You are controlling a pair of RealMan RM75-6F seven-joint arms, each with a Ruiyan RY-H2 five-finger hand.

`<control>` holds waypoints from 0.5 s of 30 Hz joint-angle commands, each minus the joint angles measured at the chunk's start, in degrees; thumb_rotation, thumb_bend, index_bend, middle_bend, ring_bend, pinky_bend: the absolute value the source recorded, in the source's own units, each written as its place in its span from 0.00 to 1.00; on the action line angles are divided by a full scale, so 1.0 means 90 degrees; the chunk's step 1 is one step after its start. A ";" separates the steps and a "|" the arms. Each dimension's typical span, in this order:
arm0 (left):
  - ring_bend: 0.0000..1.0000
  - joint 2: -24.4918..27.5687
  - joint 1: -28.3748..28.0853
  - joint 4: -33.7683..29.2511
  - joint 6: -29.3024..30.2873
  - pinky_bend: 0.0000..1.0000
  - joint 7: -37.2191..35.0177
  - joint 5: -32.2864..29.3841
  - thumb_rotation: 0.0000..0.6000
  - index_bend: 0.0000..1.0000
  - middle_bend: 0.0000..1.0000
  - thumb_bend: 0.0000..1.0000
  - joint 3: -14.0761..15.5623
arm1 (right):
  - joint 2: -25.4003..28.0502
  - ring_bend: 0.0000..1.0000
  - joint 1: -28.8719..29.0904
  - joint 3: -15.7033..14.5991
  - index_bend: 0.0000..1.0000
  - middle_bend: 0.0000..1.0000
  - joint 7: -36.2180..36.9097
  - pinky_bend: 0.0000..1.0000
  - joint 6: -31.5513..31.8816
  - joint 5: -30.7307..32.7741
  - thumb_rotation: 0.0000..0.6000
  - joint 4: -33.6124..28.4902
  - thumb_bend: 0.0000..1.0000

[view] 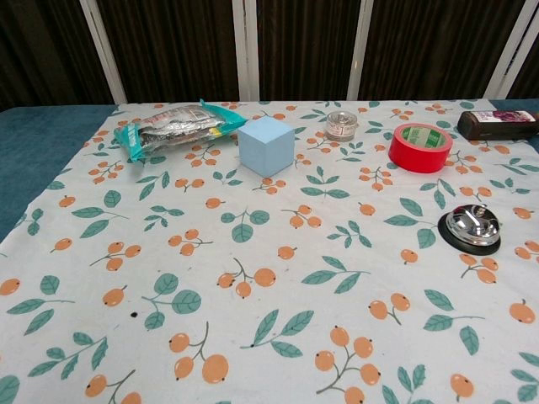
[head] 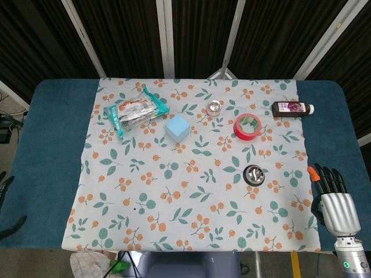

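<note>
The left hand (head: 4, 191) shows only as dark fingertips at the far left edge of the head view, over the blue table (head: 52, 150); whether its fingers are apart or curled I cannot tell. On the cloth (head: 191, 231), going across: a packet (head: 134, 112) at the back left, a cube (head: 178, 127) just beside it, a small jar (head: 215, 108) further back, red tape (head: 248, 126), and a dark bottle (head: 293, 109) lying flat at the back right. Nearer the front sits a bell (head: 254, 174), chrome dome on a black base, well apart from the tape. The right hand (head: 331, 197) rests at the cloth's right edge, fingers spread and holding nothing, with the bell the nearest thing to it.

The bell looks stiff, fairly heavy for its size, and its polished dome is likely slippery. Taking it low, fingers around the black base rim, seems safer than pinching the dome; pressing on top would probably ring it
</note>
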 commanded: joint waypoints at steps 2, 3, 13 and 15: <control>0.00 -0.0024 0.0015 0.0079 0.0071 0.09 -0.0062 0.0065 1.00 0.09 0.00 0.30 -0.0005 | -0.0042 0.00 -0.0007 0.0010 0.02 0.00 0.0011 0.00 0.0044 -0.0041 1.00 0.0051 0.93; 0.00 -0.0024 0.0020 0.0084 0.0070 0.09 -0.0074 0.0058 1.00 0.09 0.00 0.29 0.0000 | -0.0050 0.00 -0.0007 0.0007 0.02 0.00 0.0006 0.00 0.0050 -0.0051 1.00 0.0057 0.93; 0.00 -0.0005 0.0036 0.0033 0.0022 0.09 -0.0057 0.0005 1.00 0.10 0.00 0.30 0.0017 | -0.0099 0.00 0.0004 0.0001 0.02 0.00 0.0091 0.00 0.0078 -0.0110 1.00 0.0086 0.93; 0.00 -0.0010 0.0023 0.0016 -0.0033 0.09 -0.0015 -0.0045 1.00 0.10 0.00 0.30 0.0010 | -0.0118 0.00 0.0025 -0.0014 0.02 0.00 0.0128 0.00 -0.0006 -0.0073 1.00 0.0071 0.93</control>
